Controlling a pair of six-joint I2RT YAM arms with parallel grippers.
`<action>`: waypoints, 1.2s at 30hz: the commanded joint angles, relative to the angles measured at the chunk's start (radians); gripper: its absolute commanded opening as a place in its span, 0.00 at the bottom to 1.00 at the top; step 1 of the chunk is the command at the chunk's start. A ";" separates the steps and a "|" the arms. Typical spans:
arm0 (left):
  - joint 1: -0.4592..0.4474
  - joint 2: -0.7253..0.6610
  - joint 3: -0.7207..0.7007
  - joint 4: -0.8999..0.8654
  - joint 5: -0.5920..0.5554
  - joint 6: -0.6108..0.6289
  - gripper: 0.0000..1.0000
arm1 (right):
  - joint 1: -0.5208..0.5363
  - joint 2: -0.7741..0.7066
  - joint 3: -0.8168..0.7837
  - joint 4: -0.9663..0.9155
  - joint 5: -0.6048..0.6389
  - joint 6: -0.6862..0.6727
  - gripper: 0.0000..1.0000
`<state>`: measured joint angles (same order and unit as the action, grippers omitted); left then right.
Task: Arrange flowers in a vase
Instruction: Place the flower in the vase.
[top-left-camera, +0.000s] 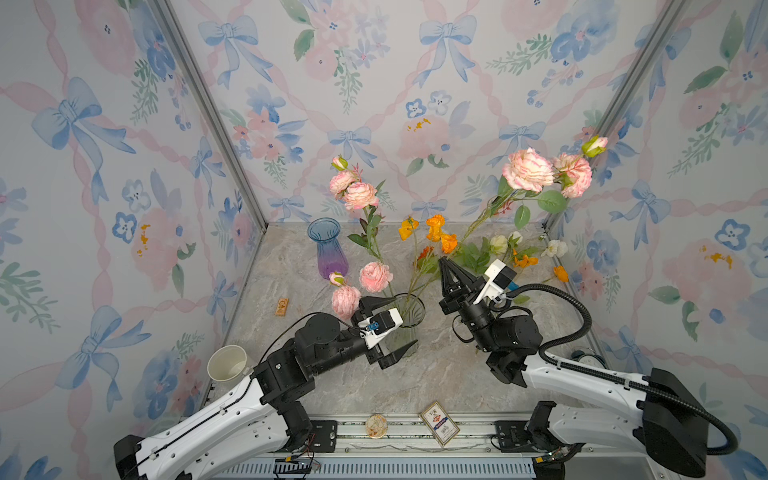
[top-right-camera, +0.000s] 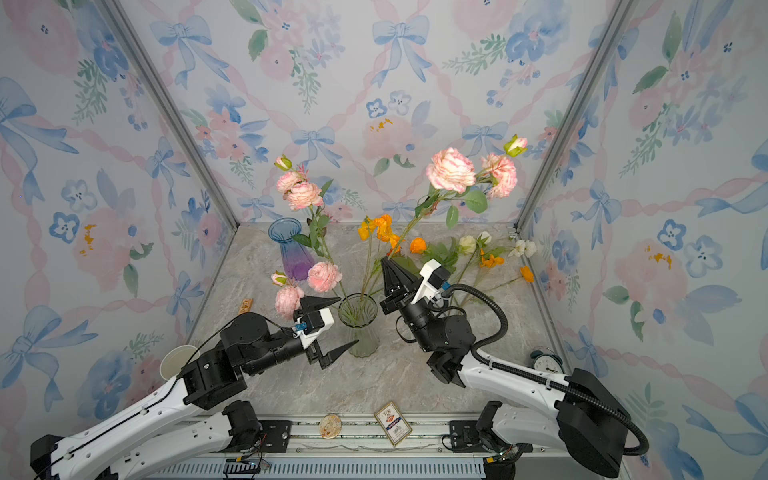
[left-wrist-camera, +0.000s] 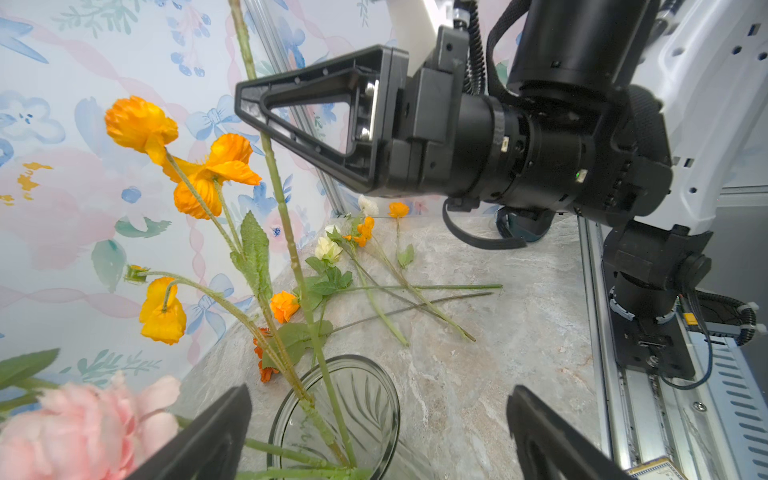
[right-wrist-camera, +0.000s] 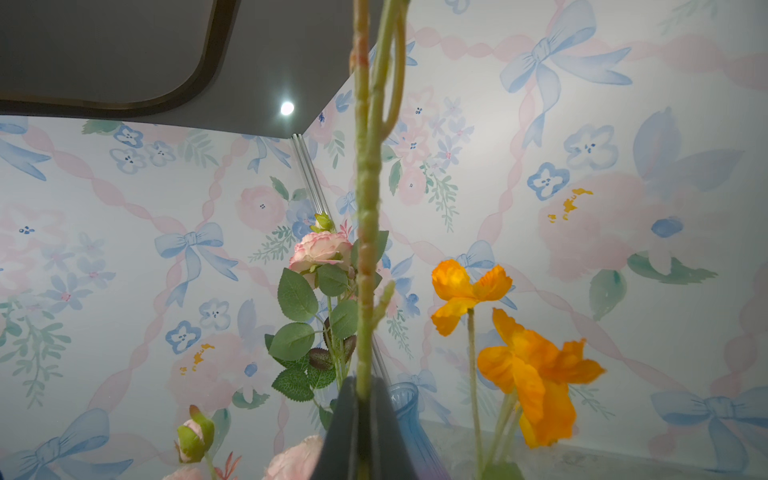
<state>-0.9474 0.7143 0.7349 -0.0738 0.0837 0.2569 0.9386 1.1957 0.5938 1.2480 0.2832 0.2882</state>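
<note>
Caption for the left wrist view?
Right gripper shut on a green stem entering the clear vase beside orange poppies.

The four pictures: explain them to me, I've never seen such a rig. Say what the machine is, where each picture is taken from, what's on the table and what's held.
It is a robot with two arms, each ending in a two-fingered gripper. Two pictures look down from two overhead cameras; the other two come from cameras on the wrists. On the table stand a clear vase holding poppies and pink flowers, and a blue vase. At the far right lie loose flowers; a paper cup and a card pack sit at the edges. The right gripper is shut on a pink stem whose lower end reaches into the clear vase. The left gripper is open, a finger on either side of that vase, holding nothing.
</note>
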 joint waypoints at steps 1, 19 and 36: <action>0.009 0.000 -0.012 0.031 -0.015 -0.012 0.98 | 0.028 0.035 -0.023 0.155 0.086 0.029 0.00; 0.012 -0.010 -0.015 0.030 -0.017 -0.011 0.98 | 0.106 0.133 -0.038 0.159 0.149 -0.076 0.10; 0.019 -0.014 -0.017 0.029 -0.005 -0.010 0.98 | 0.124 0.101 -0.118 0.157 0.169 -0.106 0.34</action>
<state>-0.9352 0.7109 0.7273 -0.0673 0.0750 0.2573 1.0512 1.3235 0.4908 1.3148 0.4355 0.1902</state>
